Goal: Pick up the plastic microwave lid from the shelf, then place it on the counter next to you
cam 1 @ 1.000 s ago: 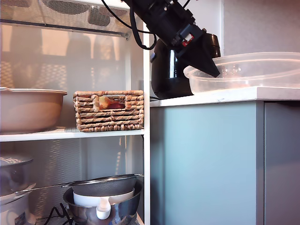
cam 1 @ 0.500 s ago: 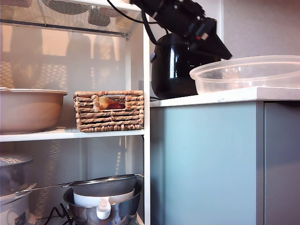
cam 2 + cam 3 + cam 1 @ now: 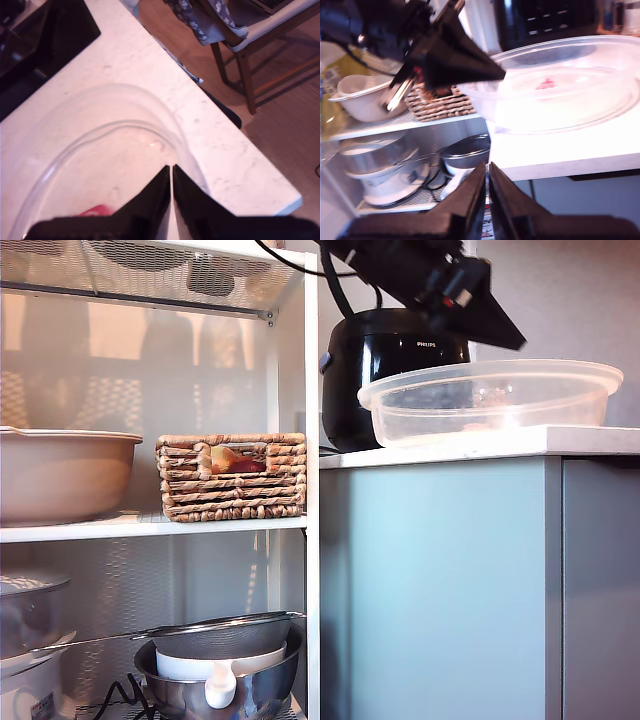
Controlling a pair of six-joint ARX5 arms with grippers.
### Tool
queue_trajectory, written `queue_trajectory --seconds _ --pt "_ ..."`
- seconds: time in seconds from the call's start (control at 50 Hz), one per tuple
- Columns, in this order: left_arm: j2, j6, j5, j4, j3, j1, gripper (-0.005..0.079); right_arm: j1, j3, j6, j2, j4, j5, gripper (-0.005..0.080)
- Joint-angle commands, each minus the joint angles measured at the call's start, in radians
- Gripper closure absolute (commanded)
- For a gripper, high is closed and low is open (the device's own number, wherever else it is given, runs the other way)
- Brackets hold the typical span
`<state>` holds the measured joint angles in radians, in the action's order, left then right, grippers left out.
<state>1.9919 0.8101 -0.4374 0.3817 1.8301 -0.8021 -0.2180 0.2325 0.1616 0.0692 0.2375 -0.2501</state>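
The plastic microwave lid [image 3: 490, 405] rests rim-up on the white counter [image 3: 580, 440], partly in front of the black cooker. Its small red mark [image 3: 546, 82] shows inside. My first gripper [image 3: 518, 343] hangs just above the lid's rim, shut, with nothing between its fingers. The first wrist view looks down past the shut tips [image 3: 171, 169] into the lid [image 3: 115, 150] and onto the counter [image 3: 150, 55]. My second gripper [image 3: 487, 167] is shut and empty, lower down and away from the counter [image 3: 580, 150]; it does not show in the exterior view. The shelf [image 3: 312, 540] stands at the exterior view's left.
A black cooker [image 3: 385, 380] stands behind the lid. The shelf holds a wicker basket [image 3: 232, 475], a beige bowl [image 3: 65, 475] and a steel bowl with strainer [image 3: 220, 670]. Beyond the counter's edge stands a wooden chair [image 3: 250, 40].
My first gripper has risen out of the lid and moved toward the exterior view's right. The lid has slid toward that view's left, closer to the cooker.
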Motion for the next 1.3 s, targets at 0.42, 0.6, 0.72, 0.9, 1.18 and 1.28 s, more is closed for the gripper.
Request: queue_trajectory --seconds 0.42,0.6,0.72,0.9,1.18,1.28 --pt "-0.193 -0.241 0.223 0.198 -0.010 0.046 0.0764 -0.004 0.011 0.015 0.000 0.011 -0.002 0.0764" --pt "-0.154 -0.418 0.267 0.312 -0.010 0.107 0.0764 -0.004 0.011 0.015 0.000 0.008 -0.002 0.0764" --pt "-0.107 -0.502 0.275 0.335 -0.010 0.136 0.0764 -0.004 0.011 0.015 0.000 0.008 -0.002 0.0764" --pt "-0.026 -0.609 0.274 0.313 -0.010 0.168 0.0764 -0.004 0.011 0.015 0.000 0.008 -0.002 0.0764" --pt "0.045 -0.777 0.283 0.205 -0.010 0.188 0.0764 -0.004 0.011 0.015 0.000 0.008 -0.002 0.0764" --pt "0.051 -0.812 0.284 0.168 -0.010 0.188 0.0764 -0.004 0.011 0.015 0.000 0.008 -0.002 0.0764"
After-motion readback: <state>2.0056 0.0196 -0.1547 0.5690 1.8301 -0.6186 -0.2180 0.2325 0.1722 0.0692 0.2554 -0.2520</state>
